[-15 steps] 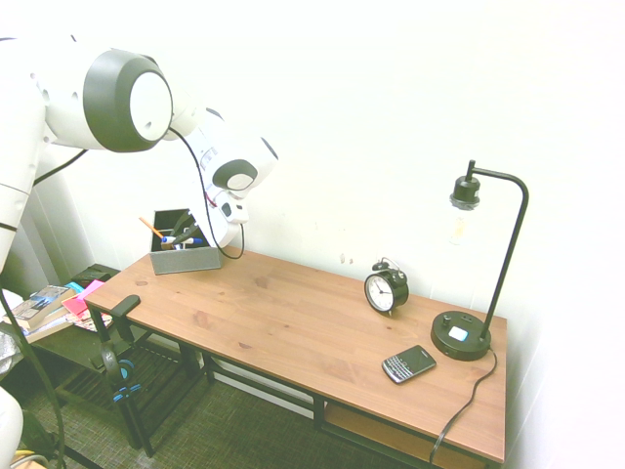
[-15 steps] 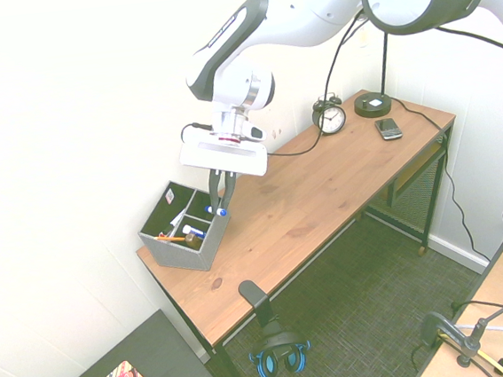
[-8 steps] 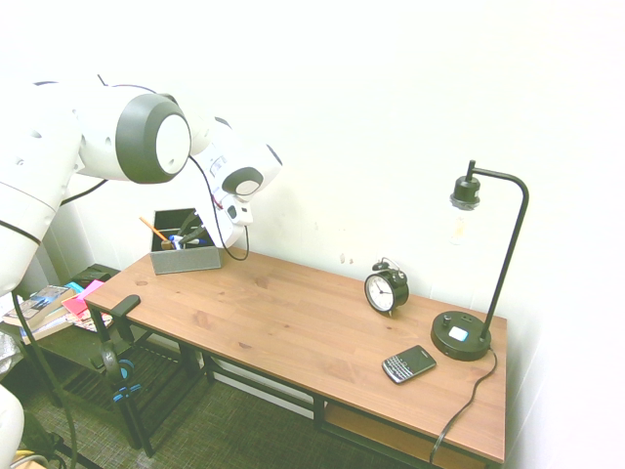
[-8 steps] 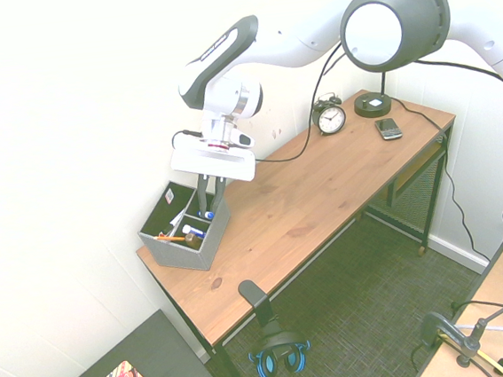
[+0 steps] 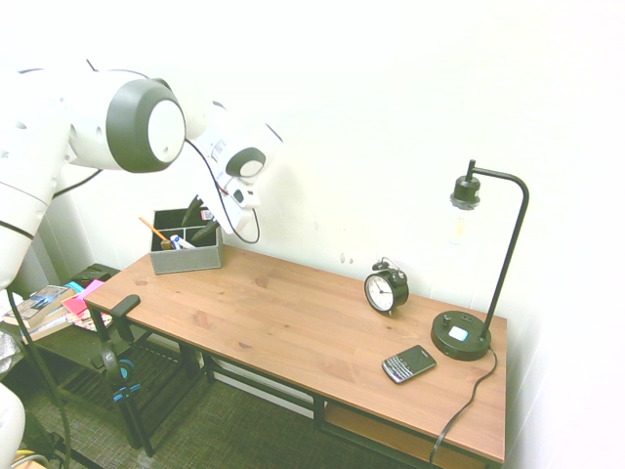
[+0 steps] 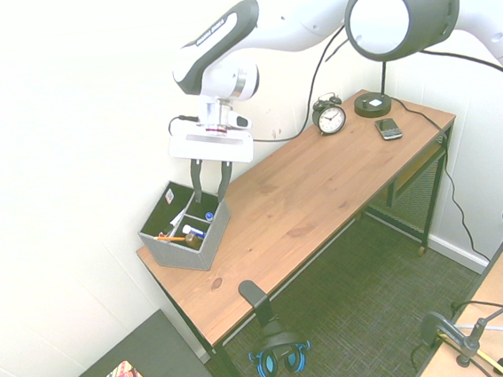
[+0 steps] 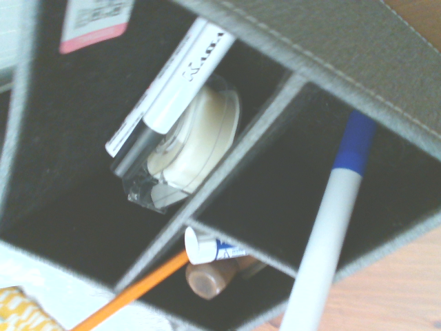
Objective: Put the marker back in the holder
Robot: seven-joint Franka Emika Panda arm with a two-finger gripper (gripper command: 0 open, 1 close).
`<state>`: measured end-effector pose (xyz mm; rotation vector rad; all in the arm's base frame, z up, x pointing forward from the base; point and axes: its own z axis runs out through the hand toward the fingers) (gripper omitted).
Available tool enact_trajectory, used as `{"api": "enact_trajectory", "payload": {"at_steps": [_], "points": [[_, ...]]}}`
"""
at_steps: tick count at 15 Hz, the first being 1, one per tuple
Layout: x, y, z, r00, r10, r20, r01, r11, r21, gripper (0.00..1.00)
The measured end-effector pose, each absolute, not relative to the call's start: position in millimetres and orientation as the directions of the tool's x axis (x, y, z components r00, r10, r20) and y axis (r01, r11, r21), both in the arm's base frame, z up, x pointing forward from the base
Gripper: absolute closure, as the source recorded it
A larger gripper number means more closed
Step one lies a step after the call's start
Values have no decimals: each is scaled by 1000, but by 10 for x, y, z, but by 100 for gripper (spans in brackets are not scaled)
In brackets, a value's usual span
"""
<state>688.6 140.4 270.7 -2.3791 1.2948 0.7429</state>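
Observation:
The grey holder (image 6: 183, 251) (image 5: 186, 260) stands at the desk's far end by the wall. The marker (image 7: 324, 234), white-barrelled with a blue cap, leans in one of its dark compartments, cap down. In the wrist view the holder's stitched grey wall (image 7: 324, 41) runs across the top. My gripper (image 6: 208, 196) (image 5: 201, 232) hangs straight above that compartment. Its two fingers are spread apart and open, with nothing between them, and the marker's rear end sits just below the tips.
The holder also has an orange pencil (image 7: 131, 293), a roll of tape (image 7: 196, 141) and a second white pen (image 7: 172, 79). Further along the desk are an alarm clock (image 5: 386, 289), a phone (image 5: 408, 363) and a black lamp (image 5: 461, 337). Headphones (image 6: 276, 351) hang below the front edge.
My gripper was shut on the marker and held it in the compartment. It has since opened and moved a little sideways, leaving the marker leaning in the holder.

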Motion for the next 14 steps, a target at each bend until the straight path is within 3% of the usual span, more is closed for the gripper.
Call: {"api": "enact_trajectory", "payload": {"at_steps": [4,9,14], "points": [[6392,1401,3336,560,-728,-396,-776,-628,58,0],[5823,739,3466,648,-751,-127,-720,-659,217,0],[5326,336,3470,661,-750,32,-748,-655,103,0]]}}
